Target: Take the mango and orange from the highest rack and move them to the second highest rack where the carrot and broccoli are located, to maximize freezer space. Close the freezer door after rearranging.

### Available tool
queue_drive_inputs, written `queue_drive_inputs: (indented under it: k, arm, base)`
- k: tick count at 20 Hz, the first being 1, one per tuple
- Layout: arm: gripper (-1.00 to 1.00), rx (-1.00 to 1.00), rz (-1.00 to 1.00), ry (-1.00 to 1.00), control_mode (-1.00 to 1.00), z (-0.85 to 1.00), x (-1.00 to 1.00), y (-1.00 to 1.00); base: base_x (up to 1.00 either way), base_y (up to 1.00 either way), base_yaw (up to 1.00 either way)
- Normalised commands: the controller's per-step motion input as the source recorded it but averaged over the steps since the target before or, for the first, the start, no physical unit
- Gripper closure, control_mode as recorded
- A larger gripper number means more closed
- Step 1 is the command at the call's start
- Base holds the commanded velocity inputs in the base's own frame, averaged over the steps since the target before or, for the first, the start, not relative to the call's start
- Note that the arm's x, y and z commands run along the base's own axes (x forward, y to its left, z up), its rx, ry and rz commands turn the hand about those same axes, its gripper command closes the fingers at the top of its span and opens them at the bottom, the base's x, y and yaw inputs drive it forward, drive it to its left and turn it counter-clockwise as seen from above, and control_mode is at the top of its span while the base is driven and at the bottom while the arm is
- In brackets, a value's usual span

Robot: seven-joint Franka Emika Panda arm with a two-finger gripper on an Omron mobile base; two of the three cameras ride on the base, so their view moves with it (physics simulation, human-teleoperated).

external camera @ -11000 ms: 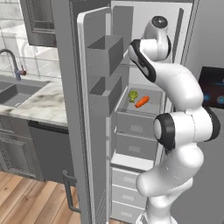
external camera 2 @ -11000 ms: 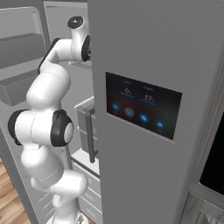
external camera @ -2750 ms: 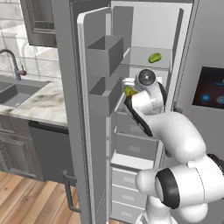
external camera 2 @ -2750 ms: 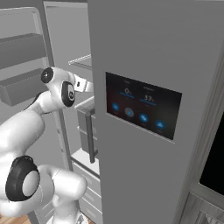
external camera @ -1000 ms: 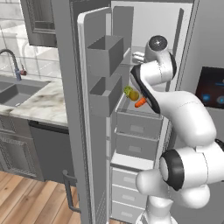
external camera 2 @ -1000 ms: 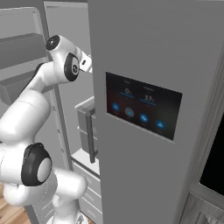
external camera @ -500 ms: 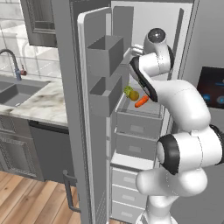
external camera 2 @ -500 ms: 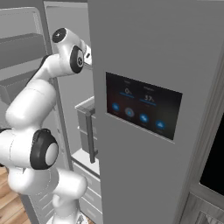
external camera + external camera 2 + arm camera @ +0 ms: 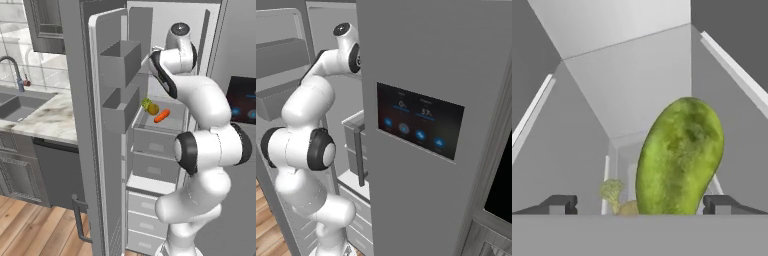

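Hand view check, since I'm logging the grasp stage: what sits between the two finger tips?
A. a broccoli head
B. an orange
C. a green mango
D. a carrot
C: the green mango stands between the tips of the open gripper, not yet clamped.

Wood floor (image 9: 30, 225), marble counter (image 9: 47, 117), sink (image 9: 15, 106), grey cabinets (image 9: 17, 175)

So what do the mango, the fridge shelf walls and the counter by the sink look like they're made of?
Mango: green fruit skin, mottled and faintly glossy, as rendered. Fridge shelf walls: smooth matte pale grey, likely plastic, with no grain or seams. Counter: polished white stone, probably marble, judging by the grey veining.
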Motion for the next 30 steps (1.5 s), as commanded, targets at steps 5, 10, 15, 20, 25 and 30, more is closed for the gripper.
queue_drive_inputs:
  k: [5, 10, 15, 20, 25, 30]
  arm:
    - [-1.00, 0.08, 0.00, 0.00, -1.00, -0.11, 0.39, -0.24]
    - [-1.00, 0.00, 0.00, 0.00, -1.00, -0.34, 0.22, -0.22]
    - [-1.00, 0.00, 0.00, 0.00, -1.00, -0.51, 0.00, -0.07]
    - [1.00, 0.00, 0.00, -0.07, -1.00, -0.61, 0.00, 0.00]
    - [1.00, -0.06, 0.01, -0.10, -1.00, -0.54, 0.00, 0.00]
    - [1.00, -0.06, 0.00, -0.03, -1.00, -0.15, -0.19, 0.19]
  base:
    - [0.00, 0.00, 0.00]
    - [0.00, 0.00, 0.00]
    - [0.00, 0.00, 0.00]
    - [0.00, 0.00, 0.00]
    - [0.00, 0.00, 0.00]
    - [0.00, 0.00, 0.00]
